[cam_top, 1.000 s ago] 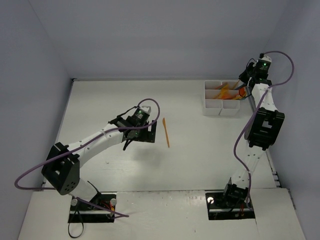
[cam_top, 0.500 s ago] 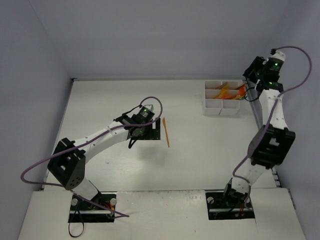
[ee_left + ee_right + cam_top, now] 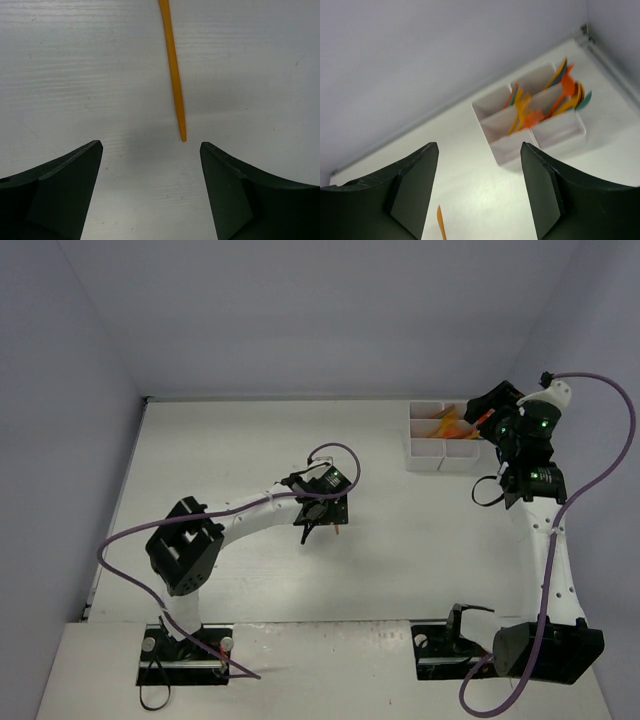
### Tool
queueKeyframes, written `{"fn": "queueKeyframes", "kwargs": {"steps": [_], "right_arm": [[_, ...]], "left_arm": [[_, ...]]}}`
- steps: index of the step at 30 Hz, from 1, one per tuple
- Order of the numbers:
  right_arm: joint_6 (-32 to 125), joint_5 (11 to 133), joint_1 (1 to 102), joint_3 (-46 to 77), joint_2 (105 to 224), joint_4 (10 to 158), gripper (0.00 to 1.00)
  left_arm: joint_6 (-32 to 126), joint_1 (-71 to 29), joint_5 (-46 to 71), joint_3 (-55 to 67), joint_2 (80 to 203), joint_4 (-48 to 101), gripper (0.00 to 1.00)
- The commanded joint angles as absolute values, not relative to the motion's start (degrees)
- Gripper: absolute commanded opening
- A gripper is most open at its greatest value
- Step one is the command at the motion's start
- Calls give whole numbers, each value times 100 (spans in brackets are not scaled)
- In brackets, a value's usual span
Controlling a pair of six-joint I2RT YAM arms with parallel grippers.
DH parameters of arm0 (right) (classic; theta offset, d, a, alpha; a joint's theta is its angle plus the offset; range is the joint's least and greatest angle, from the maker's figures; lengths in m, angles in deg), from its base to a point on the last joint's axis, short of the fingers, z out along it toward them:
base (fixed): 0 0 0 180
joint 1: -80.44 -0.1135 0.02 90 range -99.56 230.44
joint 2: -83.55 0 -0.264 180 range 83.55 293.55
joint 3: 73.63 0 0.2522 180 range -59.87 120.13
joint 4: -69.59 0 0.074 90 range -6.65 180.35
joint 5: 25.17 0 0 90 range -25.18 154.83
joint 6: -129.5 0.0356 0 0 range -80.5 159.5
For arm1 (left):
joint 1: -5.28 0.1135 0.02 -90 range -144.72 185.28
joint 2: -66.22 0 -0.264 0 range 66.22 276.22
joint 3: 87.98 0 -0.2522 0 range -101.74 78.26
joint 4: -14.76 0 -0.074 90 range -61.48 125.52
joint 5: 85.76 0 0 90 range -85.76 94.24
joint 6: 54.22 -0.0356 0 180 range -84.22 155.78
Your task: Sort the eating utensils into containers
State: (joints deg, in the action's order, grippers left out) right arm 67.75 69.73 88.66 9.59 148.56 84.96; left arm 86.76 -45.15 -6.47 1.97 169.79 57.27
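One orange utensil (image 3: 173,75) lies on the white table, its narrow end pointing between my left gripper's open, empty jaws. The left gripper (image 3: 150,146) hovers just above that end. In the top view the left gripper (image 3: 323,510) covers most of the utensil, and only its tip (image 3: 339,531) shows. The white compartment tray (image 3: 440,460) stands at the back right with several orange, red and teal utensils (image 3: 455,425) in its far compartments. The right gripper (image 3: 497,408) is open and empty, raised by the tray's right side. The right wrist view shows the tray (image 3: 512,150) and the lone utensil (image 3: 441,224).
Grey walls close in the table at the back and on both sides. The near row of tray compartments (image 3: 560,131) looks empty. Purple cables loop off both arms.
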Motion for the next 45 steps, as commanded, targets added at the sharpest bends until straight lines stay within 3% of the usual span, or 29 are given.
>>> {"fn": "queueKeyframes", "kwargs": {"steps": [1, 7, 20, 28, 33, 37, 45], "right_arm": [[6883, 6895, 8586, 735, 14416, 8602, 64], [6809, 6929, 8304, 466, 14079, 8849, 64], [6728, 7045, 8106, 184, 13814, 9107, 65], [6683, 7176, 8079, 104, 13743, 9222, 65], [6595, 7357, 8079, 69, 13722, 9249, 64], [6448, 7813, 8079, 59, 13814, 9249, 65], [6400, 9094, 8079, -146, 14063, 9244, 65]], "left_arm": [[8825, -4571, -1169, -389, 17286, 5746, 73], [8729, -4605, -1427, -713, 17672, 5813, 61], [8623, -4658, -1499, -1059, 18275, 5840, 49], [8597, -4649, -1588, -1078, 18539, 5884, 35], [8591, -4643, -1577, -981, 18634, 5910, 22], [8485, -4568, -1542, -831, 18605, 5888, 0], [7208, -4545, -1475, -359, 17753, 5276, 0]]}}
